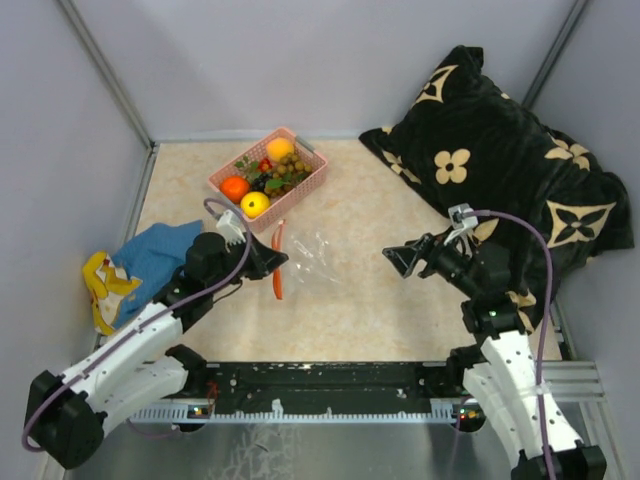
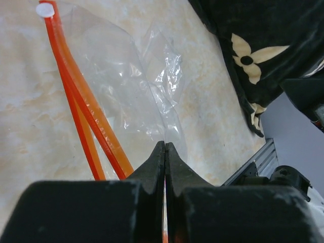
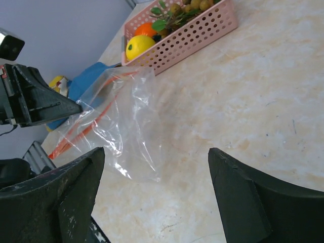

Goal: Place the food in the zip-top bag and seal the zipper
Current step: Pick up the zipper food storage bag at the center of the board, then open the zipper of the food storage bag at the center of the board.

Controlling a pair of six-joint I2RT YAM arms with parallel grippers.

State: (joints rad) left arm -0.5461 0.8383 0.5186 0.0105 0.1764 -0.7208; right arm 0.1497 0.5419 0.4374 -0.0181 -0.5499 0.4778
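Note:
The clear zip-top bag [image 1: 318, 262] [image 2: 126, 86] [image 3: 126, 121] hangs from my left gripper above mid-table, its red-orange zipper [image 1: 278, 272] [image 2: 76, 96] [image 3: 81, 132] on the left side. My left gripper [image 1: 280, 260] [image 2: 165, 147] is shut on the bag's mouth edge; orange strip shows between the pressed jaws. The food sits in the pink basket [image 1: 312, 185] [image 3: 197, 33]: an orange fruit [image 1: 235, 187], a yellow fruit [image 1: 255, 204] [image 3: 139, 46] and a tan berry cluster [image 1: 290, 170]. My right gripper [image 1: 397, 262] [image 3: 156, 152] is open and holds nothing, right of the bag and facing it.
A black cushion [image 1: 500, 170] [image 2: 253, 55] with cream flowers fills the back right corner. A blue-and-yellow cloth [image 1: 150, 255] [image 3: 86, 81] lies at the left wall. A metal rail [image 1: 320, 400] runs along the near edge. Grey walls enclose the table.

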